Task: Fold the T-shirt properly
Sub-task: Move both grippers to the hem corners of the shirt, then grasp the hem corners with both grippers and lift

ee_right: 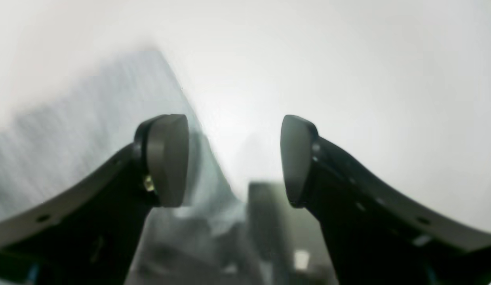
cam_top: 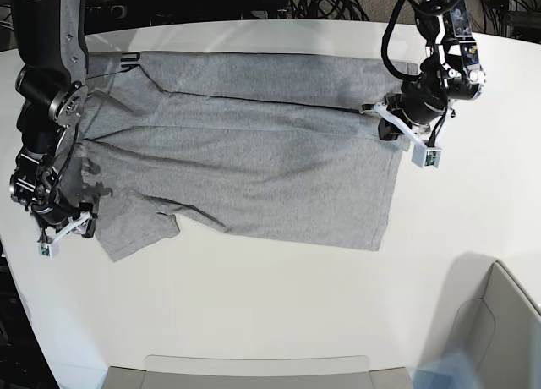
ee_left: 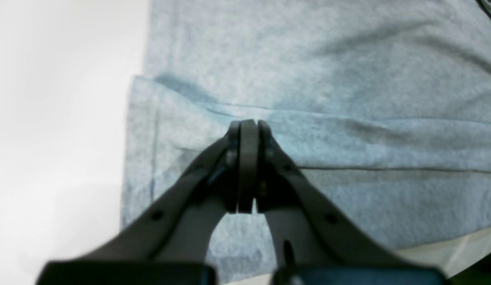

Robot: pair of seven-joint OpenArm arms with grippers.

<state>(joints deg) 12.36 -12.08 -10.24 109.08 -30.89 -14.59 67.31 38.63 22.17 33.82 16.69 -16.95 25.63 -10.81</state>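
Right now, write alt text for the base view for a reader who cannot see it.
A grey T-shirt lies spread on a white table, its far edge folded over. The left gripper rests at the shirt's hem edge on the picture's right, and the right gripper is by a sleeve on the left.

A heather-grey, unpatterned side of the T-shirt is shown on the white table. Both claws are finished in black: left, right.

The T-shirt lies on the worktop. The left pincer sits at its three o'clock edge, the right pincer at eight o'clock.
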